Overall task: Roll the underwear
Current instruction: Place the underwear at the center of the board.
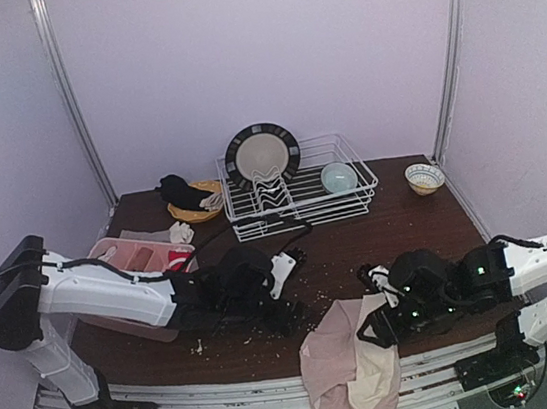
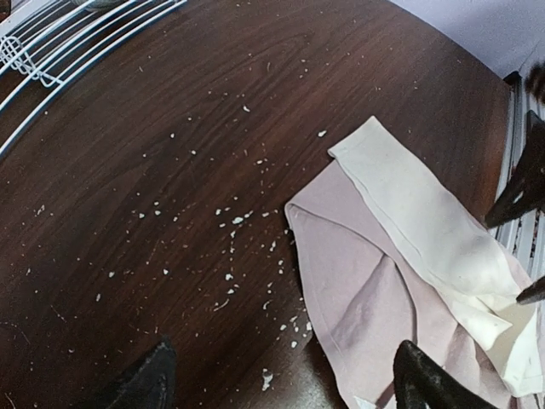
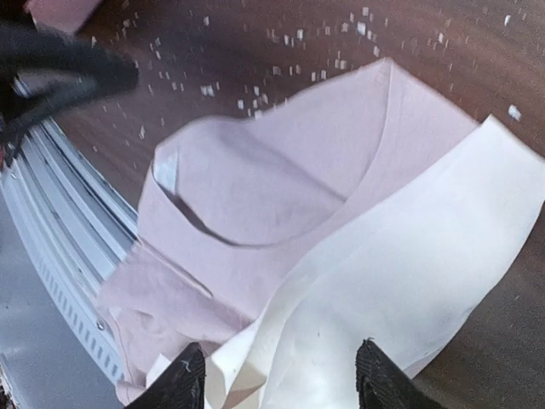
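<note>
All three views show the underwear [image 1: 350, 366] at the desk's [image 1: 409, 237] 6 o'clock edge, drooping over the rim. Both wrist views show a white label [image 3: 164, 170] inside the pink fabric. The wire rack [image 1: 300, 216] holds an upright plate [image 1: 262, 156] and a pale bowl [image 1: 338, 177]. The underwear's long axis runs 12 to 6, with the cream band [image 1: 378, 372] on its 3 o'clock side. The left pincer [image 2: 285, 383] gapes beside the cloth, and the right pincer [image 3: 279, 379] is spread wide over the band.
</note>
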Tool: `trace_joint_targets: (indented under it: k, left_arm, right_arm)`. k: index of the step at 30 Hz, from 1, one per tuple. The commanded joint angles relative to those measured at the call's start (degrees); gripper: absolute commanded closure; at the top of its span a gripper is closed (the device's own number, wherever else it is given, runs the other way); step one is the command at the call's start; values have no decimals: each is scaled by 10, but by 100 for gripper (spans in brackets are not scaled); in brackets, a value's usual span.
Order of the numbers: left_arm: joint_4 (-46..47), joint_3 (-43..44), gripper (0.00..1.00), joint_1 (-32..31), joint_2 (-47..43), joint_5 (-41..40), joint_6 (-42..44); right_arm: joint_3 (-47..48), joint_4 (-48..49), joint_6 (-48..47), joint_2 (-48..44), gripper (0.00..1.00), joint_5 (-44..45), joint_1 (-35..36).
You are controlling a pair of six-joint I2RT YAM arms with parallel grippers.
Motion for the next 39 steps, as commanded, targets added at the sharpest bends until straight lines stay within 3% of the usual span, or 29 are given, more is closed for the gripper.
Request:
trace_joint_targets:
  k: [1,6,11,12,15,16,21,27,30,36,39]
  left_arm:
    - [-3,0,16,12,-7,16,-22]
    - [4,-24,16,13,-7,10,-39]
    - [12,-26,17,13,9,20,-47]
    - [12,-24,17,13,14,23,-46]
    - [2,-8,18,14,41,36,-44]
    - [-3,2,18,14,51,41,-45]
    - [-24,44,19,14,100,75,-56]
    - [-52,77,22,14,143,106,-56]
    - [-59,87,36,14,157,131,-55]
    - [-37,71,97,14,163,173,-69]
    - [-41,59,100,14,157,161,-76]
  right_arm:
    - [7,-66,92,41,40,7,56]
    - [-12,-25,130,78,41,-43,75]
    - [-22,51,158,104,50,-119,97]
    - [-22,55,160,108,55,-122,100]
    - [-21,-4,169,108,92,-81,101]
    - [-15,-42,172,97,100,-33,101]
    - [14,-213,197,-16,100,145,101]
    - [-19,-253,238,-80,100,178,96]
    - [-25,-257,254,-91,100,190,96]
    - [-34,-230,236,-111,100,204,96]
    - [-33,-224,226,-107,100,201,95]
